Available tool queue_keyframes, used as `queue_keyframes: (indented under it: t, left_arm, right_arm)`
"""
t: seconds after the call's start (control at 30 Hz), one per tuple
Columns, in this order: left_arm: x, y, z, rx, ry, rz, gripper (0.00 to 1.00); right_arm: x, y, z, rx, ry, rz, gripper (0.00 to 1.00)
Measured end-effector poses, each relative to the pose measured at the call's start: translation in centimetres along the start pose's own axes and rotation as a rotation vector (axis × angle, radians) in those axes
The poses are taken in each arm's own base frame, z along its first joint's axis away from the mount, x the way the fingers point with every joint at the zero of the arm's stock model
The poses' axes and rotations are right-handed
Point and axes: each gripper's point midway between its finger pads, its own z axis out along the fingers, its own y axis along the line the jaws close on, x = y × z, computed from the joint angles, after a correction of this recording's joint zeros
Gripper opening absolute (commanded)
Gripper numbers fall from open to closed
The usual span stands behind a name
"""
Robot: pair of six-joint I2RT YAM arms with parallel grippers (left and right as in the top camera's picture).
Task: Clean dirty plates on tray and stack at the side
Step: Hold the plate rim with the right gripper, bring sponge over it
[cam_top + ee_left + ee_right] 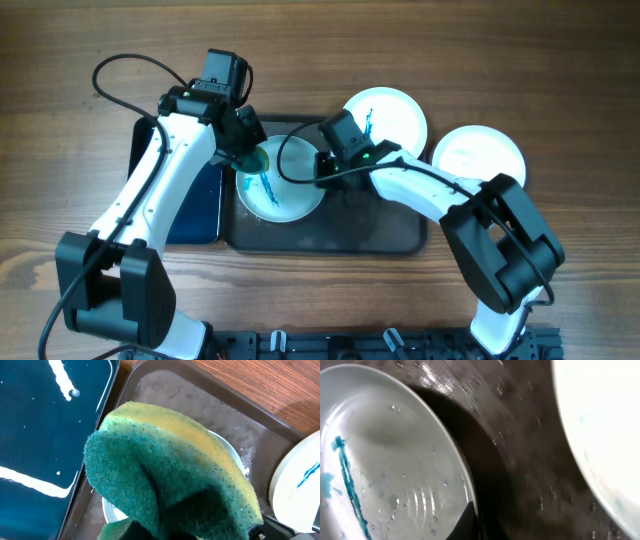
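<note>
A white plate [285,195] with a blue smear lies on the left of the dark brown tray [370,235]. My left gripper [246,157] is shut on a green and yellow sponge [170,475] and holds it at this plate's left rim; the sponge hides the fingers in the left wrist view. My right gripper [322,172] is shut on the plate's right rim; one dark fingertip [468,521] lies over the rim of the wet plate [395,460]. A second plate [390,115] with a blue streak sits at the tray's back edge. A third, plain white plate [478,158] lies on the table at the right.
A smaller glossy dark tray [195,205] lies against the big tray's left side and fills the left of the left wrist view [40,435]. The brown tray's wet floor [520,435] shows between the two plates. Wooden table [560,60] lies all around.
</note>
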Motion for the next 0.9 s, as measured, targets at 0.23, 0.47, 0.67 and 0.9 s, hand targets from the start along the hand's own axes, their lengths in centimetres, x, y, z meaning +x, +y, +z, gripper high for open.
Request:
queue_keyframes:
  t: [0.23,0.47,0.67,0.9]
  left_arm:
    - [0.4,0.0,0.6,0.013,0.013,-0.028,0.04]
    - [0.9,0.3,1.7,0.010,0.016,-0.045,0.04]
    - [0.8,0.2,1.7,0.014,0.011,-0.046,0.04]
    - [0.8,0.2,1.7,0.014,0.011,-0.046,0.04]
  right_arm:
    - [3.1,-0.2,-0.7,0.015,0.159,0.189,0.04]
    - [4.5,0.1,-1.2,-0.004,0.236,0.129,0.33]
    - [2.3,0.0,-1.4,0.030,0.156,-0.043,0.28]
    - [1.3,0.4,-0.2,0.009,0.119,-0.166,0.05]
